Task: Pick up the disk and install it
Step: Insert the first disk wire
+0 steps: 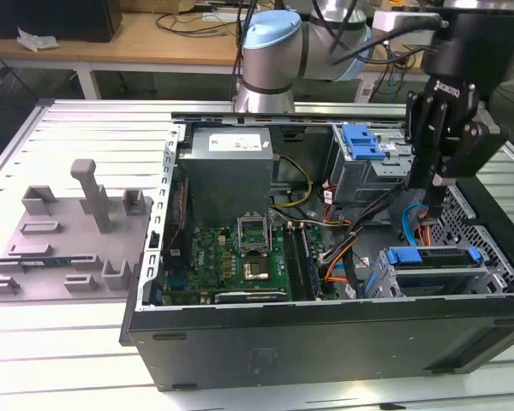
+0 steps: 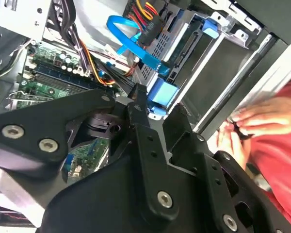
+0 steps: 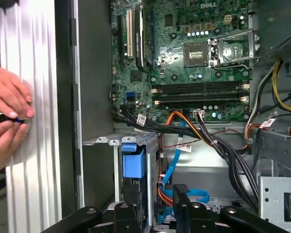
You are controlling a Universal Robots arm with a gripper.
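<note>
One disk [image 1: 434,258] in bay, just below hand [image 1: 433,180].

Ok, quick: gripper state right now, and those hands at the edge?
Gripper: open, nothing between the fingers.
Person's hands: together outside the computer case, pinching something small and dark; cannot tell what.

Gripper [image 1: 434,181]: black
Arm joint cap [image 1: 271,32]: light blue, above a silver-grey joint body
Computer case [image 1: 325,347]: black outside, bare grey metal inside
Motherboard [image 1: 240,253]: green, with black slots
Power supply [image 1: 227,171]: plain grey
Disk [image 1: 433,256]: blue carrier bracket over grey metal
Data cable [image 2: 128,41]: bright blue
Wire bundle [image 3: 184,121]: orange strands among black
Table [image 1: 103,120]: pale grey, ribbed in parallel lines
Sleeve [image 2: 281,150]: red
</note>
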